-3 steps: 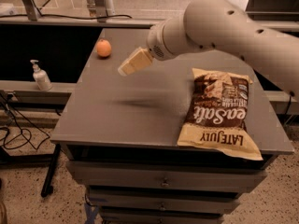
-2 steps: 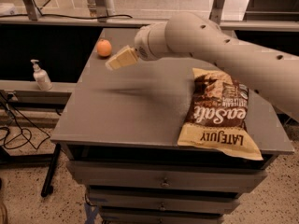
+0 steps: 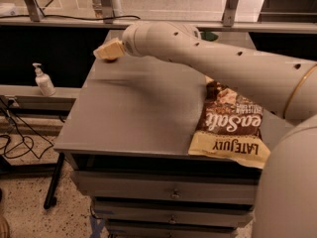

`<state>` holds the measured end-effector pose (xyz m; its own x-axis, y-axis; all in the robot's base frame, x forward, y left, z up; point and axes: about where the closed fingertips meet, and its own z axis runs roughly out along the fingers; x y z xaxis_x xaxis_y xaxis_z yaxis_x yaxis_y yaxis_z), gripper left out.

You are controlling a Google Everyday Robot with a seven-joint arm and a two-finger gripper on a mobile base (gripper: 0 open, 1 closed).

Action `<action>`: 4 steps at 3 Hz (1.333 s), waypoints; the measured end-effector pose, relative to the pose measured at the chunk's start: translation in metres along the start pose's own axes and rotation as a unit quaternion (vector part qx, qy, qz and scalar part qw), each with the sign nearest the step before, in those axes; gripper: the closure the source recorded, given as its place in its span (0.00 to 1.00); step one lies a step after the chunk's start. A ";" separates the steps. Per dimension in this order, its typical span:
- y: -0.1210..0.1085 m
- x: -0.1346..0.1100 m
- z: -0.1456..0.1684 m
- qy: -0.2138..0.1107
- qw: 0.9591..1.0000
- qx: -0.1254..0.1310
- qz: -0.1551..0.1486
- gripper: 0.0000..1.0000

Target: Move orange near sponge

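My gripper [image 3: 107, 50] is at the far left corner of the grey table [image 3: 133, 108], reaching in from the right on a long cream arm. It sits right over the spot where the orange lay, and the orange is hidden behind it. The sponge [image 3: 211, 35] shows only as a small dark green patch at the table's far edge, just behind my arm and well to the right of the gripper.
A brown and cream chip bag [image 3: 230, 128] lies on the right side of the table, partly under my arm. A white soap bottle [image 3: 43, 80] stands on a lower ledge to the left. Drawers [image 3: 171, 195] are below the table top.
The gripper has moved left and farther back, from the middle of the table to the orange at the far left corner. The orange is now covered by the gripper.
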<state>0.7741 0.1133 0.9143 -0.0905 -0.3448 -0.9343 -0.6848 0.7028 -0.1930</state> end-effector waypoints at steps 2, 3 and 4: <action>0.015 0.008 0.058 0.005 1.000 -0.013 0.027 0.00; 0.023 0.019 0.080 0.012 0.999 -0.024 0.037 0.00; 0.026 0.030 0.092 0.017 0.999 -0.027 0.044 0.18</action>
<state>0.8197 0.1784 0.8541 -0.1759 -0.3047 -0.9361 -0.7114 0.6966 -0.0931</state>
